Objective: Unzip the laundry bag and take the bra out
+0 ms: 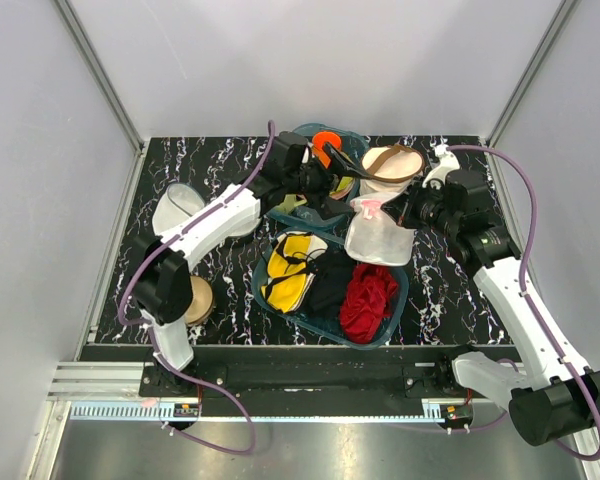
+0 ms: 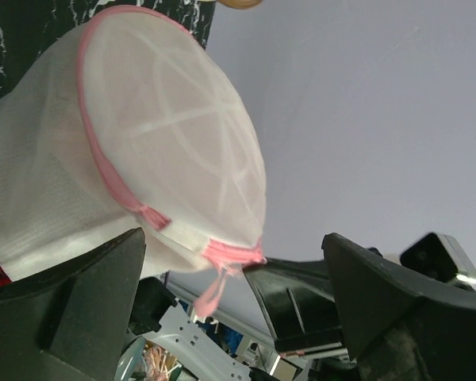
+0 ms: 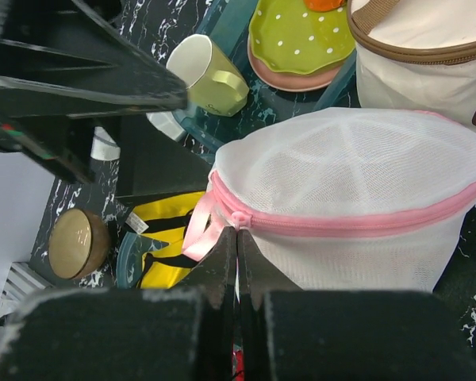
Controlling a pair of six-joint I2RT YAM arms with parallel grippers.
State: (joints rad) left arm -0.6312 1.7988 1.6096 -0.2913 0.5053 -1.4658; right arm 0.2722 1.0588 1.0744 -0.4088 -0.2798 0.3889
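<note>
Facing laundry bag, left tool spread; wrist view shows right tool pressed together

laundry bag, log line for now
laundry bag: zip closed | right gripper: shut at zip end | left gripper: open near bag | bra: not visible

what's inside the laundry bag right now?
Nothing identifiable. The laundry bag has its pink zip closed where visible; the white mesh shows only pale lid ribs. Any bra inside is hidden by the mesh.
</note>
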